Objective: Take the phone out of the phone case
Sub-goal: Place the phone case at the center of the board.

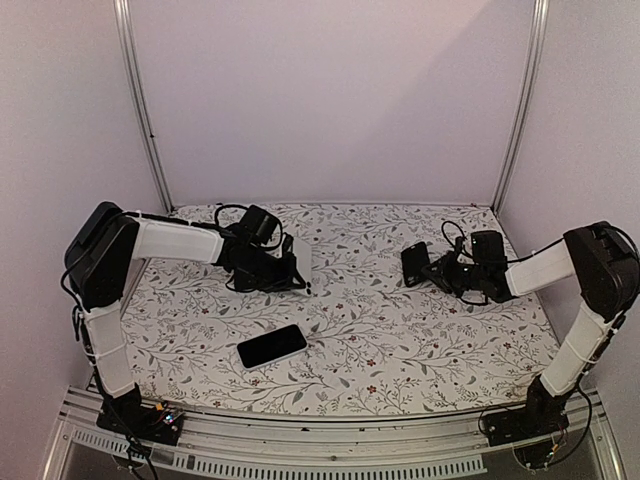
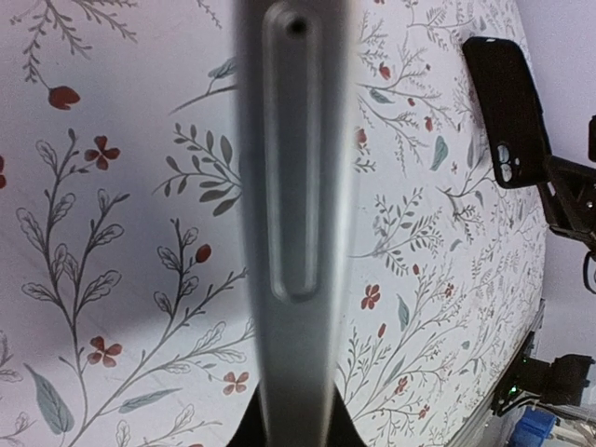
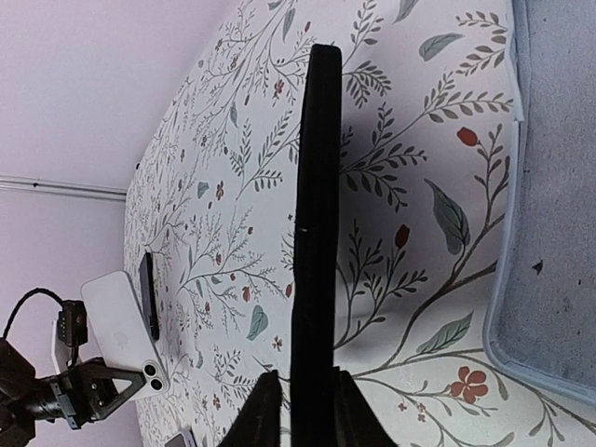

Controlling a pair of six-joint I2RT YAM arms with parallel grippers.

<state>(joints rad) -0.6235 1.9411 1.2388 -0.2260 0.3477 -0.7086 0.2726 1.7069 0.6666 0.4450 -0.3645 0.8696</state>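
Note:
The white phone (image 1: 301,264) is out of its case and stands on edge above the table, with my left gripper (image 1: 285,270) shut on it. In the left wrist view its silver side edge (image 2: 298,186) runs up from my left gripper (image 2: 296,424). The black phone case (image 1: 413,264) is empty and held apart to the right, with my right gripper (image 1: 428,268) opening around it. In the right wrist view the case (image 3: 315,214) stands edge-on between the fingers of my right gripper (image 3: 312,400). That view also shows the phone's (image 3: 121,326) white back. The case (image 2: 503,112) appears far right in the left wrist view.
A second phone (image 1: 272,346) with a dark screen lies flat on the flowered tablecloth (image 1: 400,350) near the front, between the two arms. Pale walls and metal posts (image 1: 143,110) close off the back and sides.

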